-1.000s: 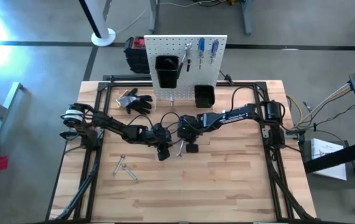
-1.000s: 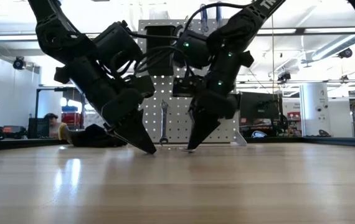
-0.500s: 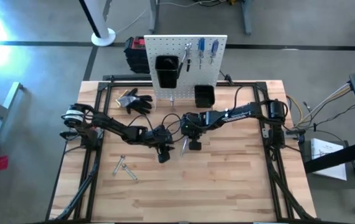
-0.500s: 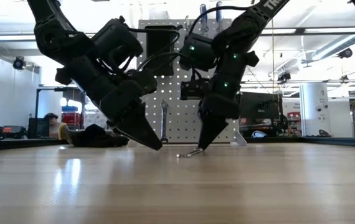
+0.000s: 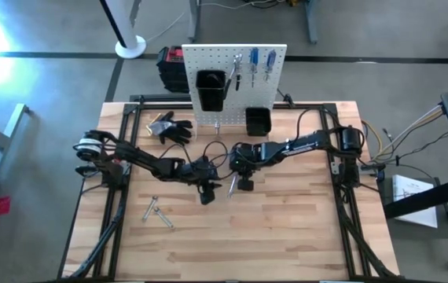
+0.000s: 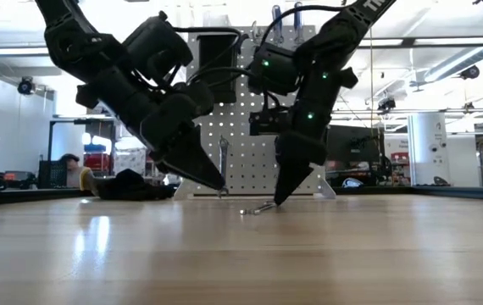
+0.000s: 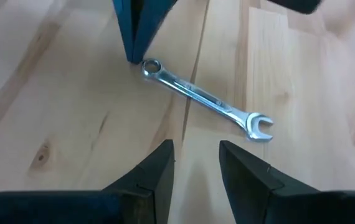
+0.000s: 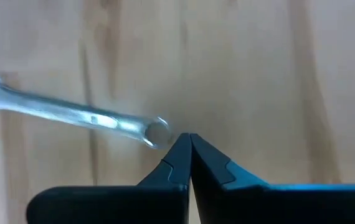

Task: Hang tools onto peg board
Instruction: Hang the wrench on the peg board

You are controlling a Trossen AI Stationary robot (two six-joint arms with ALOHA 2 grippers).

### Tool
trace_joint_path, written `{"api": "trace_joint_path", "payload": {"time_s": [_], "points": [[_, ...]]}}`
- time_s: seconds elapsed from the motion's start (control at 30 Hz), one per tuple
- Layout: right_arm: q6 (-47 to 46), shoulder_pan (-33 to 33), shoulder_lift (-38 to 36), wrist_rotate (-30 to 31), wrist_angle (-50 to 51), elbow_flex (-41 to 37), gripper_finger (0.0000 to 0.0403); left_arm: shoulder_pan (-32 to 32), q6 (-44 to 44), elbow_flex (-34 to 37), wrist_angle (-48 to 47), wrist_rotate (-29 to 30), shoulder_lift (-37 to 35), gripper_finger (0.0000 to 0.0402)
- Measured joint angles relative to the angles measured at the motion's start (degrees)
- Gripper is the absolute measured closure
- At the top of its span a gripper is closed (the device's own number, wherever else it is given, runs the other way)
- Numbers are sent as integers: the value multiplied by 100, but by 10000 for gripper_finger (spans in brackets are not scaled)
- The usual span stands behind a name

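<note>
A slim silver wrench [image 5: 230, 186] lies flat on the wooden table, also seen in the left wrist view [image 7: 202, 96]. My right gripper [image 5: 244, 182] is shut, its tips down at the wrench's ring end. My left gripper [image 5: 206, 191] is open and empty just left of the wrench, its tips [image 6: 220, 187] a little above the table. The white peg board [image 5: 267, 94] stands at the far edge with two black bins [image 5: 211, 89]. Blue-handled screwdrivers [image 5: 269, 63] and another wrench [image 6: 223, 161] hang on it. My right gripper's shut fingertips [image 8: 180, 146] meet the outer rim of the wrench's ring end [image 8: 157, 132]. They come from above, slanting down. The wrench lies flat on the table, its open end [image 7: 258, 127] pointing away from the fingers.
Black gloves [image 5: 169, 127] lie at the far left near the board. Small silver tools [image 5: 157, 211] lie on the table's near left. A black case [image 5: 170, 67] sits behind the board. There is bare tabletop toward the near edge.
My left gripper has risen off the table and edged toward the wrench. My right gripper has shifted a little toward the table's right edge, and the wrench now shows flat on the table beside its tips.
</note>
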State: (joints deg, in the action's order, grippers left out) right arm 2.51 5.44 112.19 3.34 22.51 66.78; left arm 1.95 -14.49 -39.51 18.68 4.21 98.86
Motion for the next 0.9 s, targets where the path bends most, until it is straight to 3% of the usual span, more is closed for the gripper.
{"api": "trace_joint_path", "payload": {"time_s": [0.23,0.9], "points": [[-88,9,-351,165,-17,24,403,37,51,-10,36,37,-23,284],[-263,-247,-112,-70,-196,27,403,48,204,-11,61,90,-23,284]]}}
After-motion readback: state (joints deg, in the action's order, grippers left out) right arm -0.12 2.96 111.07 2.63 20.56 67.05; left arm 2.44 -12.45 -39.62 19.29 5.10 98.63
